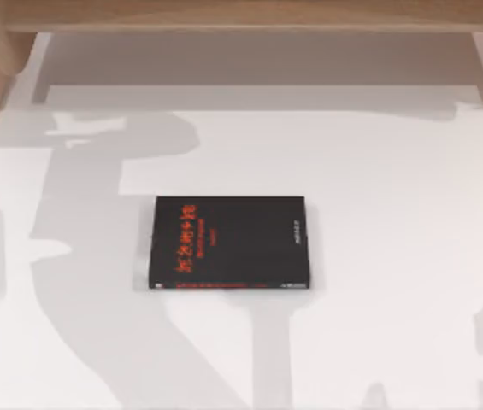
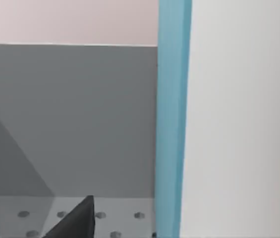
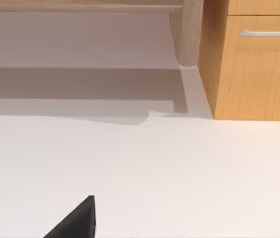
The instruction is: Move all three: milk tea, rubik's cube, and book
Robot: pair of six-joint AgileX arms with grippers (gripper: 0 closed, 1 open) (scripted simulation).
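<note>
We are seeing the book (image 1: 228, 243) lying flat, black cover up, at the centre of the top view on the white table (image 1: 395, 256); it is seemingly waiting its turn, so we are needing an approach and edge grip, though we cannot tell how either gripper's jaws stand

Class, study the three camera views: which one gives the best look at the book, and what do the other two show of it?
The top view: the book lies flat on the white table, black cover with red characters facing up, its whole outline visible. The left wrist view has a light blue strip beside white that may be part of a book, I cannot tell. The right wrist view looks across bare table.
</note>
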